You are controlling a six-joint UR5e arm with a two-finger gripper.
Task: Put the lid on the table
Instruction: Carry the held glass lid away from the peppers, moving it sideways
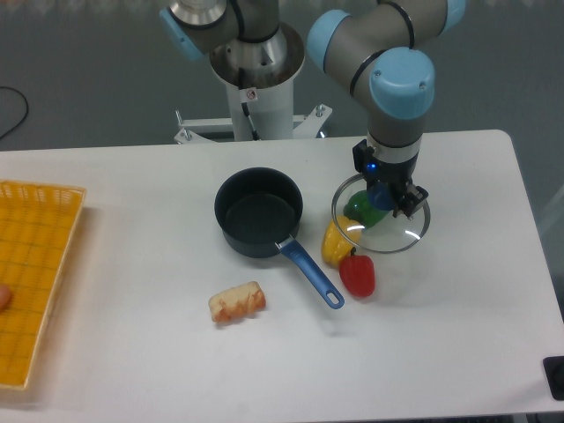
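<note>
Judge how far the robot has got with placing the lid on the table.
Done: the pot stands open, lid off. In hand: the gripper grips the knob of the lid, held over the green pepper and beside the yellow pepper; the rim does not touch the table. Left: set it on bare table and let go.

No legible text found; a small red-and-white sticker on the robot base is unreadable.

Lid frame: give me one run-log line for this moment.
gripper: shut on lid | lid: over green pepper | pot: uncovered | placing: not yet done
</note>
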